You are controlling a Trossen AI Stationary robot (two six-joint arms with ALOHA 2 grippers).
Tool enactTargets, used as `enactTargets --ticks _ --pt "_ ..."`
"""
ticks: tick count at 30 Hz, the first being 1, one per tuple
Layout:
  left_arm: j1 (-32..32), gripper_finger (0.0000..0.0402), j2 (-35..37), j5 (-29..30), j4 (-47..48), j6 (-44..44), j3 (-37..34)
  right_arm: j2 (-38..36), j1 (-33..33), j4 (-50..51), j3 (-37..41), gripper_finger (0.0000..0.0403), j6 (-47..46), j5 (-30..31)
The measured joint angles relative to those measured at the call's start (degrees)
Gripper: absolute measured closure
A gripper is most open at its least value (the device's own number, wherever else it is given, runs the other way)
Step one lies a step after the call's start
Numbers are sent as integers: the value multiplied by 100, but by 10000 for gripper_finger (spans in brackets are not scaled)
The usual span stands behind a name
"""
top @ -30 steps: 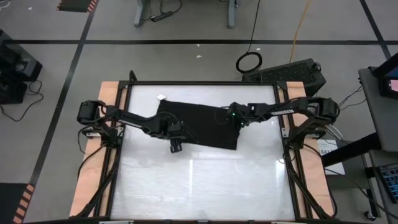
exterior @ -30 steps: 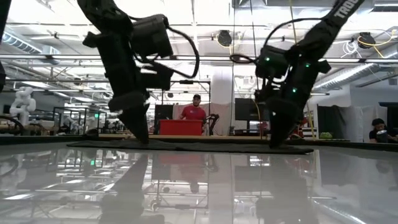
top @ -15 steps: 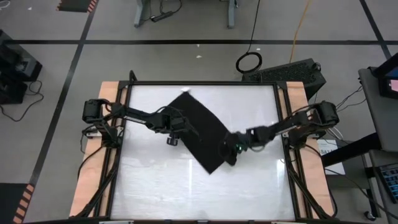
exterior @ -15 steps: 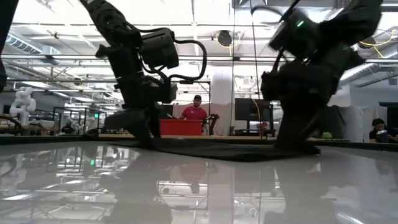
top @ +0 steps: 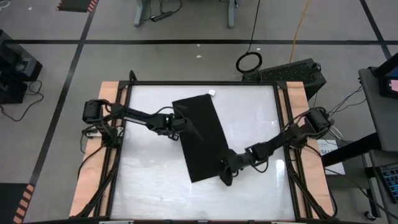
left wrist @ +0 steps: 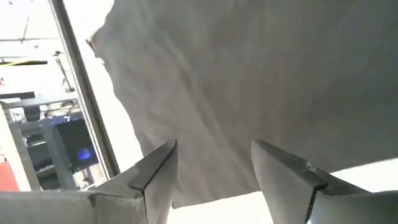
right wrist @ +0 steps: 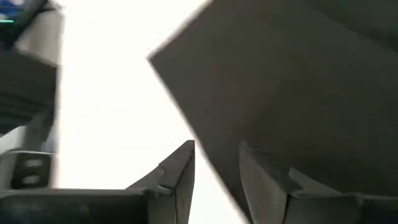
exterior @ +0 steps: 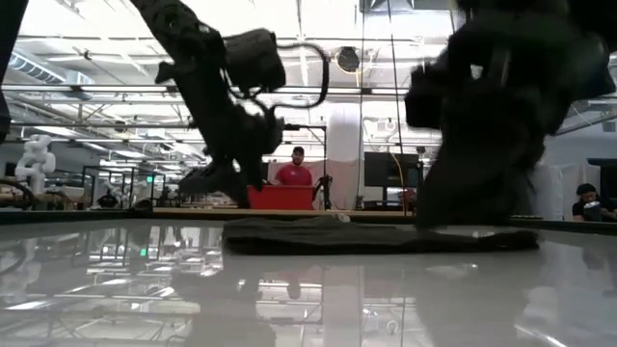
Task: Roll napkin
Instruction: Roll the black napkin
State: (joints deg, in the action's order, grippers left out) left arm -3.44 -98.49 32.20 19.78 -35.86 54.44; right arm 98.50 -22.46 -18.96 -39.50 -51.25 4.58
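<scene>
We see the plain black soft cloth napkin (top: pixel 202 138) lying as 1 long strip between both grippers. Left gripper (top: pixel 181 124) and right gripper (top: pixel 226 176) meet its opposite edges, the left one's fingers apart, the right one's closed on the cloth; bare white tabletop (top: pixel 149 180) surrounds them.

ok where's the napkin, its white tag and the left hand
napkin (top: pixel 202 137), high view, middle of the black cloth
white tag (top: pixel 211 93), high view, on the tag at the cloth's far corner
left hand (top: pixel 186 122), high view, midway between its fingertips at the cloth's left edge
</scene>
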Motion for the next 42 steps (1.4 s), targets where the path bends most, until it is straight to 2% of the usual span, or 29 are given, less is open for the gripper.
enactTargets --ticks 4,7,11,13,15,23,30,38,42 --pt "333 190 165 -218 51 592 195 -270 -47 514 -450 287 582 126" --pt "619 190 213 -1009 55 1077 281 -462 -19 1647 -856 287 1108 270" --pt "972 190 205 -2189 -14 1677 325 -613 1 3144 -1323 287 1737 810" --pt "1132 190 165 -2546 -118 1922 332 -615 17 3522 -1413 287 2063 940" --pt "1296 190 151 -2650 -160 2085 332 -612 60 3655 -1411 287 2331 922" --pt "1645 190 -88 -2774 -465 2252 332 -612 257 3676 -1031 287 2426 896" --pt "1670 190 -636 -2906 -1133 2356 334 -610 166 2866 -483 287 2001 867" --pt "1671 190 -804 -2913 -800 2192 360 -183 -163 1901 -167 287 1414 851" --pt "1703 190 -790 -2913 -391 2030 371 156 -364 936 -176 287 1276 714"
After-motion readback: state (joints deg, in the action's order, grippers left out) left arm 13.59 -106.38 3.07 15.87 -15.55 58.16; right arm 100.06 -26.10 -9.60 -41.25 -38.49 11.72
